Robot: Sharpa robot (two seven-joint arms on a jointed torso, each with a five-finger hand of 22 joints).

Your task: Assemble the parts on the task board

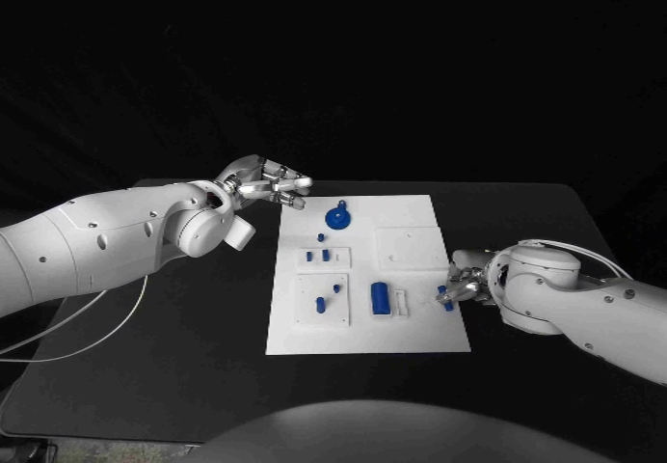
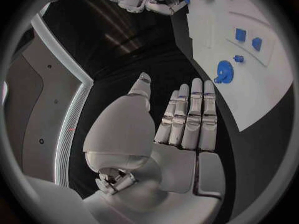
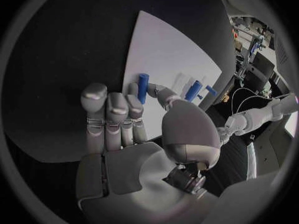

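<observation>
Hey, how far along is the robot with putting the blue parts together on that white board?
Early, it seems. Several blue parts already stand in the task board: a round knob and small pegs. The right hand pinches a blue cylinder at the board's edge, not yet placed. A larger blue cylinder lies flat, apparently left to fit. The left hand hovers off the board, holding nothing.

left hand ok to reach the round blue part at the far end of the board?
Probably yes. The left hand is open beside the task board's far corner, and nothing lies between it and the round blue part.
</observation>
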